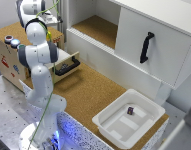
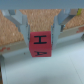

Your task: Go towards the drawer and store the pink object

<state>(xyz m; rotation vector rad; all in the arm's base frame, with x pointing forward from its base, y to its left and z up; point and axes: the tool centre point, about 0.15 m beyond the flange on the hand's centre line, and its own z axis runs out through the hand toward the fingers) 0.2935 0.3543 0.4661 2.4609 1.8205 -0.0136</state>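
In the wrist view the pink object (image 2: 40, 44), a cube marked with a black letter H, sits between my gripper's (image 2: 40, 36) grey fingers (image 2: 21, 22), which are shut on it. Behind it lie a cork surface and a pale wooden edge; a blurred light surface is below. In the exterior view the drawer (image 1: 71, 61) stands pulled out of the low plywood box (image 1: 9, 59), its black bar handle (image 1: 68, 69) facing the cork floor. The arm (image 1: 37, 55) rises in front of the box. The gripper and the cube are hidden in that view.
A white bin (image 1: 111, 131) holding a small dark item (image 1: 130, 109) sits at the exterior view's lower right. A big white cabinet door with a black handle (image 1: 146, 47) stands at the right. Coloured buttons (image 1: 11, 40) sit on top of the box.
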